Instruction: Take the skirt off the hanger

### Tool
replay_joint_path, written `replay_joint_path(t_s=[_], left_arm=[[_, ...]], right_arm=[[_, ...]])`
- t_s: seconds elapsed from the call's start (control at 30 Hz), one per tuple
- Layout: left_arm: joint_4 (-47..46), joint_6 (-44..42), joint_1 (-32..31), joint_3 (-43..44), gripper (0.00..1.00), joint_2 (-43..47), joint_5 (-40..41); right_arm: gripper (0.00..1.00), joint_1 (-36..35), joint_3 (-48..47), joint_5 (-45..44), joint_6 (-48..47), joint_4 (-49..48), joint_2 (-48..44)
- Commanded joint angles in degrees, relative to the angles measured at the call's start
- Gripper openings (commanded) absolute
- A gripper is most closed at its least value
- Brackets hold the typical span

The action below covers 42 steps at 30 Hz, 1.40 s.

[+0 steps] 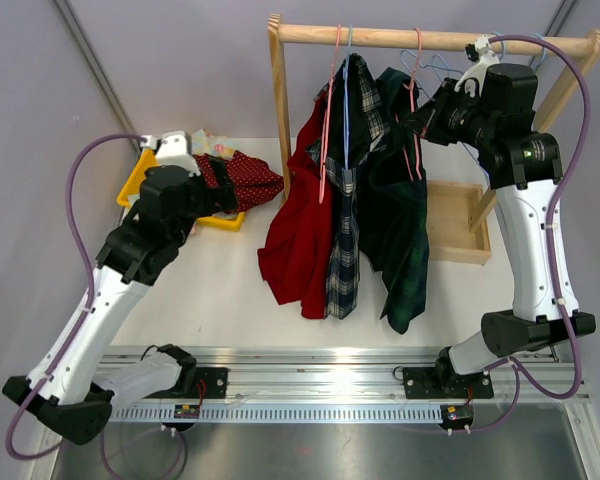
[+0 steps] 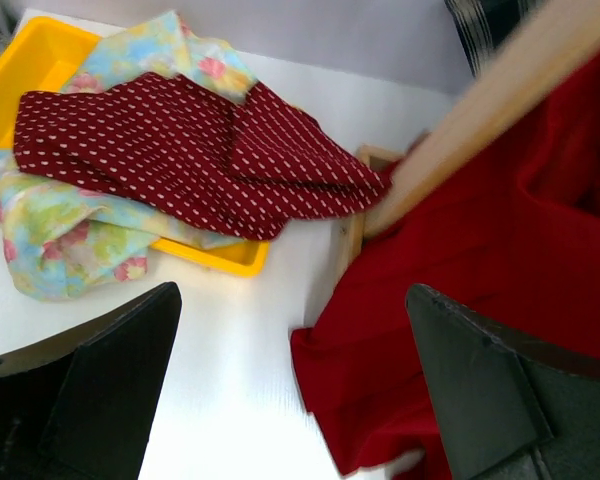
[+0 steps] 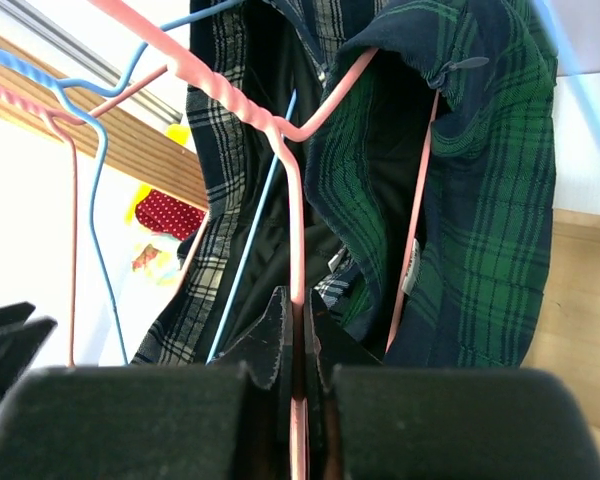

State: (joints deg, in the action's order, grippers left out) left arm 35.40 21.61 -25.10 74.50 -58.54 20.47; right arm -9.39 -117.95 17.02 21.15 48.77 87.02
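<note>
White arm links [image 1: 528, 240], black joints [image 1: 520, 150] — looping purple cables [image 1: 69, 200].

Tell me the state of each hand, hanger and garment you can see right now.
left hand: open, empty.
right hand: shut on the pink hanger.
pink hanger: hooked on the wooden rail.
green plaid skirt: hanging on the pink hanger.
red garment: hanging, hem on the table.
navy checked garment: hanging.
maroon dotted garment: crumpled, draped over the yellow bin.

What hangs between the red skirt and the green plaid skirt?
A navy-and-white checked skirt on a blue hanger hangs between the red skirt and the green plaid skirt. The top view shows it.
</note>
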Motion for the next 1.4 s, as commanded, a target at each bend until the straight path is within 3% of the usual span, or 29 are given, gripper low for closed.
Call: replay_joint_path(t_s=[0.0,0.13,0.3,0.37,0.47,0.53,0.73,0.9,1.1,1.37], left_arm=[[1.1,-4.7,-11.2,8.0,0.99,-3.1,10.2],[4.0,-9.1,-23.4,19.8,0.99,-8.8,17.2],[2.4,-18.4,-43.0,35.4,0.99,-17.6,17.9],[1.7,-19.8,-47.6,38.7,0.99,-21.9,15.5],[-3.8,-20.0,-53.7,37.5,0.99,-24.3,9.4],[-11.8,-19.1,-56.6,29.4,0.99,-24.9,7.7],[-27.6,-12.7,-57.9,12.6,0.99,-29.1,6.2],[-43.1,-14.7,-56.7,7.1,0.99,-35.6,10.0],[-46.7,-13.2,-51.5,16.2,0.99,-51.6,9.1],[-33.1,-6.0,-40.6,40.4,0.99,-75.1,0.1]], right_arm=[[0.0,-0.4,-3.8,-2.8,-0.8,-0.7,-1.1],[0.0,-0.4,-13.8,-4.5,-1.6,3.2,2.2],[0.0,-0.4,-20.4,-6.3,-1.6,4.5,3.5],[0.0,-0.4,-20.1,-6.6,-1.4,4.2,3.0],[0.0,-0.4,-18.6,-6.8,-0.8,3.9,2.2],[0.0,-0.4,-16.7,-6.7,-0.8,3.1,1.2],[0.0,-0.4,-14.9,-6.8,-0.9,3.7,-1.4],[0.0,-0.4,-9.6,-6.6,-0.4,2.9,-8.6],[0.0,-0.4,-9.1,-7.9,-1.5,6.5,-16.3],[0.0,-0.4,-5.8,-9.6,-2.3,7.2,-22.2]])
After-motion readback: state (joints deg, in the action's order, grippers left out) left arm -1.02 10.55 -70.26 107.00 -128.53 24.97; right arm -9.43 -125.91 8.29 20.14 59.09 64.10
